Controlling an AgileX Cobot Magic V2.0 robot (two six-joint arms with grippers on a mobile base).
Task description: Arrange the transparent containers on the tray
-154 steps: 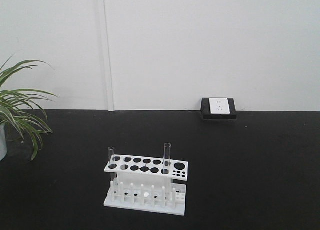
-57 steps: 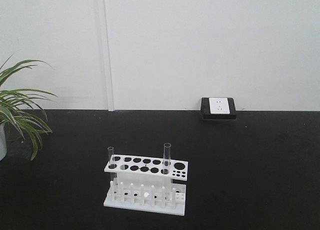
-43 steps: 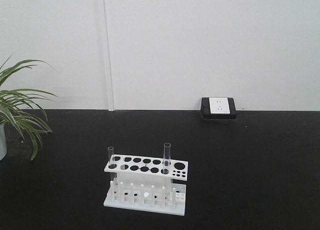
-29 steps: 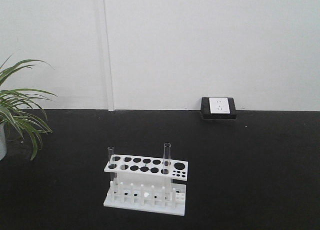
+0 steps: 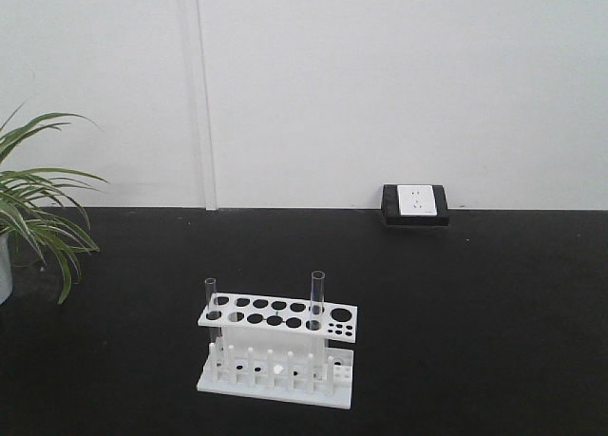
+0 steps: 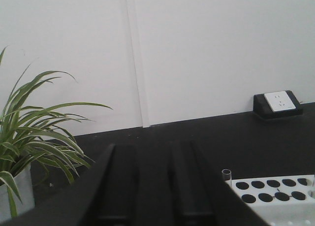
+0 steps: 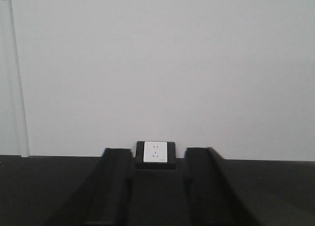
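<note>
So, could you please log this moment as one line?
test tubes: both upright in rack | tray: the white rack, in view | left end effector: open, empty | right end effector: open, empty

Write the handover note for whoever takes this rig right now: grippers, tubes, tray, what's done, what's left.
Left gripper: open, empty, with the rack's left end low to its right.
Right gripper: open, empty, facing the wall socket.
Tubes: both stand upright in the white rack on the black table. The left tube is at the rack's left end, the right tube toward its right.
Tray: the white rack, in view.
Done: nothing; neither tube has been pulled.
Left: arrange both tubes in the rack.
</note>
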